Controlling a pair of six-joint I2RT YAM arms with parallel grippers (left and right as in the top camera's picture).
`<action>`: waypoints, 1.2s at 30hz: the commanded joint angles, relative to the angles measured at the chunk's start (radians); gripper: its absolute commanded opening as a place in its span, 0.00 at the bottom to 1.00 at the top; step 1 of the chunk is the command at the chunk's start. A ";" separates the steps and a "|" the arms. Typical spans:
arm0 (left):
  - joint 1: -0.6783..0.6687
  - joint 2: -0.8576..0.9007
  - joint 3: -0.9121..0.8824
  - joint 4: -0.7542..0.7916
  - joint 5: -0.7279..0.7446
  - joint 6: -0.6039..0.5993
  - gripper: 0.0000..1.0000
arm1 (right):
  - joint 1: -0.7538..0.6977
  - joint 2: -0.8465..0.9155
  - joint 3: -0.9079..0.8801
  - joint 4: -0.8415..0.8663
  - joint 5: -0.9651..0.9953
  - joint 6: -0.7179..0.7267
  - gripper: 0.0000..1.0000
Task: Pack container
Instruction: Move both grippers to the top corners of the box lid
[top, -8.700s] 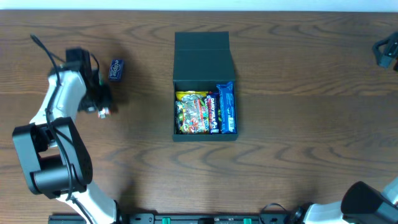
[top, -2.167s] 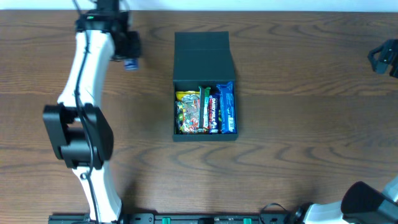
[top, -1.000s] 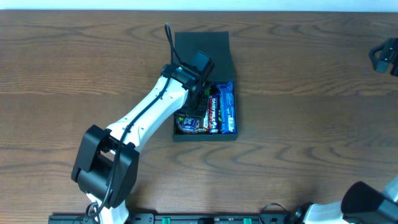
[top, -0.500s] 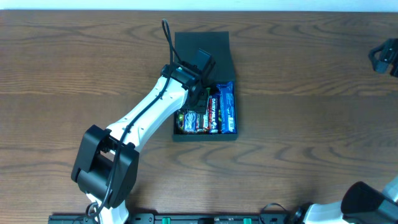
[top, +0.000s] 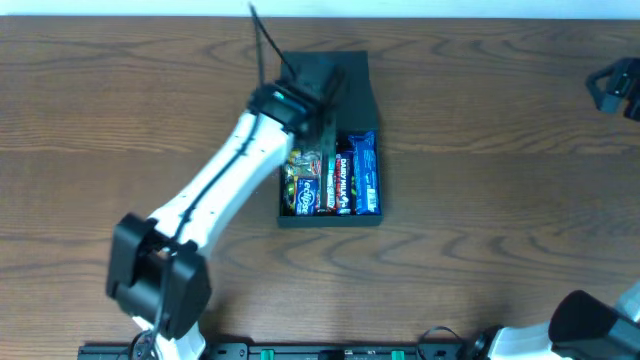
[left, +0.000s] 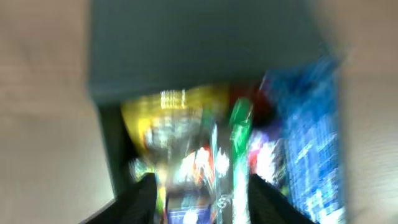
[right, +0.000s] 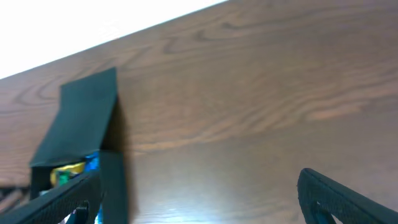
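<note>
The container (top: 330, 220) sits open mid-table, its flap lid (top: 357, 80) laid back. Inside lie candy packets: a yellow one (top: 298, 172) at the left and blue bars (top: 366, 175) at the right. My left gripper (top: 322, 100) hovers blurred over the box's far end, near the lid hinge. The left wrist view looks down into the container (left: 199, 43) at the yellow packet (left: 165, 121) and blue bars (left: 311, 143); the gripper (left: 205, 202) stands open, and a small blue packet (left: 185, 216) lies below the gap. My right gripper (right: 205, 199) is wide open and empty.
The right gripper (top: 615, 85) stays at the table's far right edge, well away from the box. In the right wrist view the container (right: 84, 118) is far off to the left. Bare brown wood surrounds the box.
My left gripper has risen out of the box and drawn back toward the lid, its jaws having let go of the small packet. The right arm has barely moved.
</note>
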 joint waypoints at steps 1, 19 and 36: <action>0.112 -0.053 0.054 0.056 0.024 0.012 0.29 | 0.055 0.056 -0.006 0.010 -0.109 -0.011 0.87; 0.433 0.274 0.054 0.175 0.558 -0.045 0.06 | 0.471 0.622 -0.006 0.129 -0.302 0.142 0.01; 0.430 0.426 0.072 0.291 0.593 -0.169 0.06 | 0.535 0.841 -0.006 0.352 -0.330 0.259 0.01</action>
